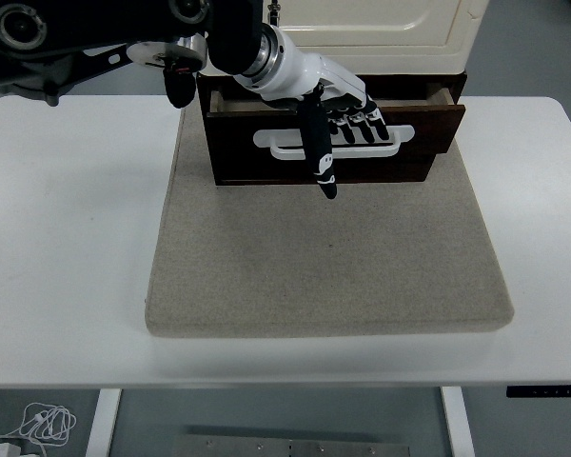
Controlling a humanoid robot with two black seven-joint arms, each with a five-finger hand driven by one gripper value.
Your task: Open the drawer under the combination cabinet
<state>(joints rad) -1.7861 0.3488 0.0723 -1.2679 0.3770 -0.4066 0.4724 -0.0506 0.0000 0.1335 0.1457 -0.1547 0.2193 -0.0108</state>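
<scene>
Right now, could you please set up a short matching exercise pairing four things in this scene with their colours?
Things:
1. drawer front
2. drawer handle
3. mat
4. cabinet above the drawer

Colours:
A. cream
B. dark brown
C. beige-grey
D. white

Pairs: 1-B, 2-D, 3-C, 4-A.

The left hand rests its fingers at the handle.
</scene>
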